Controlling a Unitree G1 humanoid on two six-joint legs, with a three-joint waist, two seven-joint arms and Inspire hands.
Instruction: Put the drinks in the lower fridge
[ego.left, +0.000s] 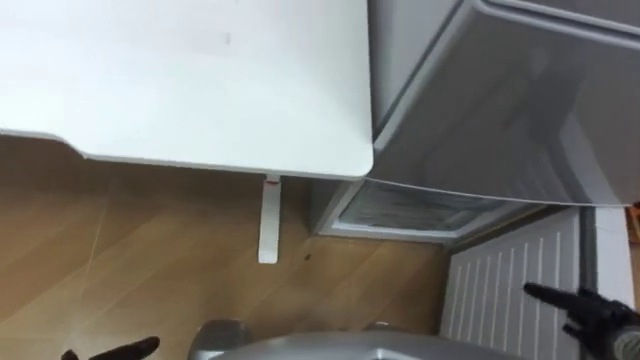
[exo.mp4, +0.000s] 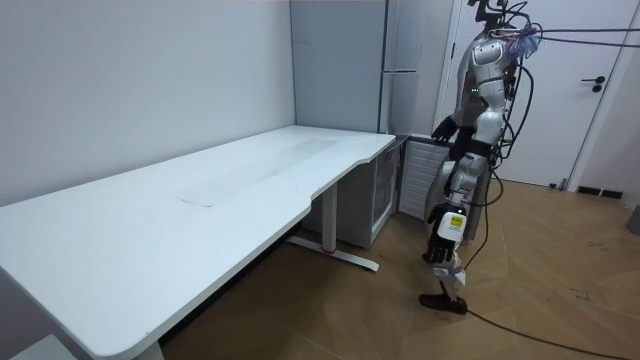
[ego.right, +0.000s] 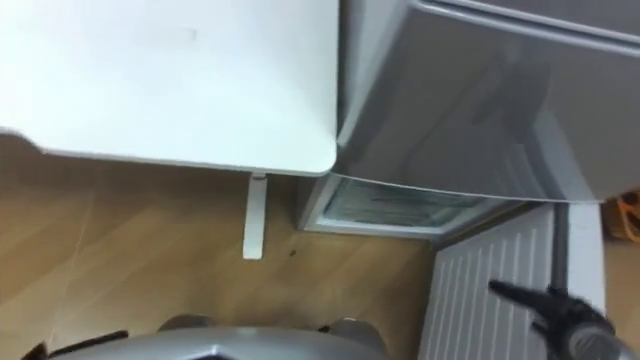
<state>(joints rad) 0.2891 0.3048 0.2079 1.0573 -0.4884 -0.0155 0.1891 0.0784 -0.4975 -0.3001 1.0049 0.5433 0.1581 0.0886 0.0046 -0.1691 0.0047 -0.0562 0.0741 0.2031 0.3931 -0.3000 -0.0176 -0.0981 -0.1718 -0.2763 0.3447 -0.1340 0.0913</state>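
The grey fridge (ego.left: 500, 100) stands at the right of the eye views, beside the white desk (ego.left: 180, 80). Its lower compartment (ego.left: 410, 212) is open and shows a pale shelf inside. The lower door (ego.left: 510, 290) is swung out toward me, its ribbed white inner side showing. My right hand (ego.left: 590, 310) hovers at the lower right over that door, fingers straight and holding nothing. My left hand (ego.left: 125, 351) peeks in at the bottom left above the floor, a straight finger showing. I see no drinks. In the room view I stand upright by the open fridge door (exo.mp4: 420, 180).
The desk's rounded corner (ego.left: 355, 165) nearly touches the fridge side. A white desk foot (ego.left: 268, 220) rests on the wooden floor (ego.left: 120, 260). In the room view a white room door (exo.mp4: 575, 90) is behind me.
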